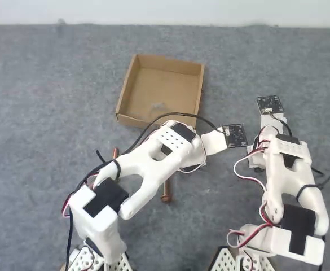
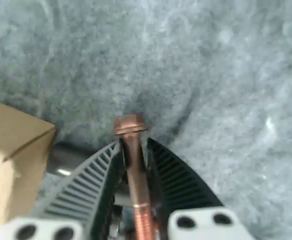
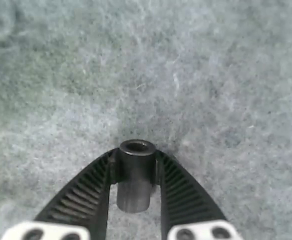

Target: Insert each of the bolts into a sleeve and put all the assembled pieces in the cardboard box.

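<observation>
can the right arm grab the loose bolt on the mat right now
Probably not: the right end effector is shut on a sleeve, and the loose bolt lies partly under the left arm.

High view: bright, even, diffuse light from above. The table [image 1: 52,84] is evenly lit, and the pale strip along the top of frame is brightest. Soft, faint shadows under both arms, thin shade inside the cardboard box [image 1: 165,84] along its near wall.

Left wrist view: darker shadow patch on the table around the bolt [image 2: 133,155] head and left pincer [image 2: 133,143]. Small glint on the bolt shank, white glare spot at lower left.

Right wrist view: soft shadow round the sleeve [image 3: 135,172] in the right pincer [image 3: 136,156], pale sheen on its lower side.
</observation>
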Motion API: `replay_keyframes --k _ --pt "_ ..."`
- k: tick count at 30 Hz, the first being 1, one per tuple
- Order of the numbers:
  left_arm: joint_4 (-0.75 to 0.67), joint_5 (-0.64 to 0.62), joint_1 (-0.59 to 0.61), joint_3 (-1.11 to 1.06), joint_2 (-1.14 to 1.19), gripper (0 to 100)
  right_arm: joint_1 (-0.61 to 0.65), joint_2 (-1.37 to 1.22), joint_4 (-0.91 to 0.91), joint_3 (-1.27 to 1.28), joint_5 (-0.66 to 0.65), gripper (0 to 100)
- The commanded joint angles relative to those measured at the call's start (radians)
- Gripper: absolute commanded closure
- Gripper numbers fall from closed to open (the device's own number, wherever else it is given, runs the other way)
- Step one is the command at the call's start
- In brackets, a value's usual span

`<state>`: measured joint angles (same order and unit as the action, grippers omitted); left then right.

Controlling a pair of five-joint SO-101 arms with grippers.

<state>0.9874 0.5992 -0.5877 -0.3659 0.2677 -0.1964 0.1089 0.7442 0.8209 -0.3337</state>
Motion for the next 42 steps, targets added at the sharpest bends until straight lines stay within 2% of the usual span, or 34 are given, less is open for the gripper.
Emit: replay_keyframes --k 1,5,11,16,27,35,39,42 --pt "-0.015 0.005 -0.012 0.042 -0.014 94 -0.012 0.010 -0.018 -0.057 0.008 99.1" --pt "-0.015 -0.032 -0.012 0.042 -0.023 94 -0.012 0.010 -0.018 -0.057 0.008 99.1" --pt "-0.014 -0.311 -0.009 0.050 -0.052 95 -0.012 0.010 -0.018 -0.057 0.009 99.1" --pt "0.080 -0.433 -0.003 0.047 -0.195 95 -0.012 0.010 -0.018 -0.057 0.011 99.1" --pt "0.106 -0.542 0.152 -0.008 -0.318 94 -0.007 0.008 -0.018 -0.057 0.014 99.1" --pt "0.137 -0.493 -0.034 -0.068 -0.319 94 0.002 0.008 -0.018 -0.057 0.012 99.1" --pt "0.110 -0.535 -0.032 -0.062 -0.279 94 0.002 0.008 -0.018 -0.057 0.011 99.1" --pt "0.098 -0.540 -0.011 -0.041 -0.203 89 0.002 0.008 -0.018 -0.057 0.011 99.1"
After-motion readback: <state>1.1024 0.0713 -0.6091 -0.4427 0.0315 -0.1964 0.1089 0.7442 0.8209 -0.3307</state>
